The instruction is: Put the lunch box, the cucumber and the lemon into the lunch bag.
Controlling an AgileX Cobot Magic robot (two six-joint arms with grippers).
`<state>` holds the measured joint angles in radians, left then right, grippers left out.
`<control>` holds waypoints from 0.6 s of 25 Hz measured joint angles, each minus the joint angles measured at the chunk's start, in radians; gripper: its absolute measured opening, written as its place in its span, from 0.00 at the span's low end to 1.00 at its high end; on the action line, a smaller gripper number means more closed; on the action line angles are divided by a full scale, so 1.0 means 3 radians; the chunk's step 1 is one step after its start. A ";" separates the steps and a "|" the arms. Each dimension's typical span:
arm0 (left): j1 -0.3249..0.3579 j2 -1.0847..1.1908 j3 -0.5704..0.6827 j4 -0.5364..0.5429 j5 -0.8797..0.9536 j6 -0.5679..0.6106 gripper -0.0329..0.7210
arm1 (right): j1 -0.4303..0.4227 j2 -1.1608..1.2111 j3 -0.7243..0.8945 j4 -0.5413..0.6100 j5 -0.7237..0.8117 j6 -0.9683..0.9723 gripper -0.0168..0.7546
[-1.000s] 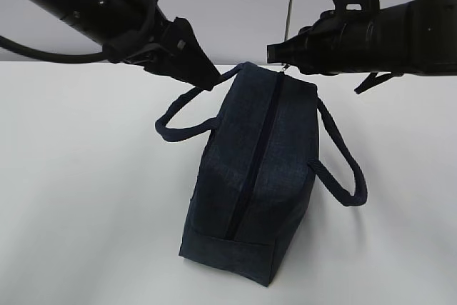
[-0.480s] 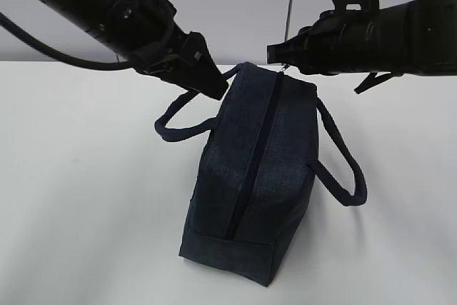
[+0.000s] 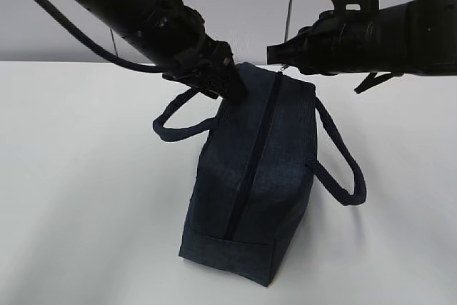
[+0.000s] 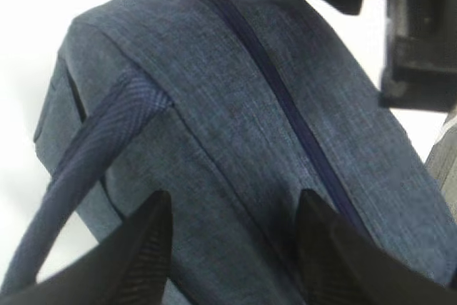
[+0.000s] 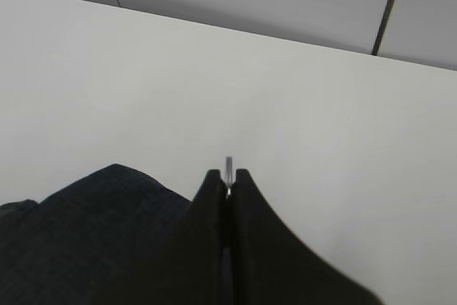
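Observation:
The dark navy lunch bag (image 3: 250,169) stands on the white table with its top zipper closed. My right gripper (image 3: 277,55) is at the bag's far end, shut on the metal zipper pull (image 5: 228,162), which pokes out between the fingertips (image 5: 214,183). My left gripper (image 4: 235,198) is open, its two fingers spread over the bag's top fabric (image 4: 235,105) between the left handle's base and the zipper line. In the exterior view it (image 3: 232,94) lies against the bag's upper left side. The lunch box, the cucumber and the lemon are out of view.
The bag's two loop handles hang out to either side, the left handle (image 3: 178,130) and the right handle (image 3: 343,169). White table (image 3: 86,198) surrounds the bag, with a grey wall behind.
My left arm has moved right and down from beside the left handle onto the bag's top. The right gripper and the bag have stayed put.

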<state>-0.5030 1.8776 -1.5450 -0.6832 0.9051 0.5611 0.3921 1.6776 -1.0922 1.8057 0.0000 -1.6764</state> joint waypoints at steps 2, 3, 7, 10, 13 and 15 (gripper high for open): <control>0.0000 0.0071 -0.0006 0.0010 0.0007 -0.0021 0.55 | 0.0000 0.0000 0.0000 0.0000 0.0000 0.0001 0.02; 0.0000 0.0098 -0.0006 0.0019 0.0007 -0.0033 0.55 | 0.0000 0.0000 0.0000 0.0000 0.0000 0.0001 0.02; 0.0000 0.0129 -0.0008 0.0099 0.0013 -0.0116 0.50 | 0.0000 0.0000 0.0000 0.0000 0.0000 -0.0010 0.02; 0.0000 0.0129 -0.0015 0.0118 0.0020 -0.0127 0.33 | 0.0000 0.0000 0.0000 0.0000 0.0018 -0.0010 0.02; 0.0000 0.0129 -0.0022 0.0151 0.0034 -0.0127 0.12 | 0.0000 0.0000 0.0000 0.0000 0.0018 -0.0015 0.02; 0.0000 0.0129 -0.0022 0.0182 0.0049 -0.0127 0.06 | 0.0000 0.0000 0.0000 0.0000 0.0018 -0.0017 0.02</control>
<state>-0.5030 1.9163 -1.5516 -0.6287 0.9198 0.5229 0.3921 1.6776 -1.0922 1.8057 0.0053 -1.6815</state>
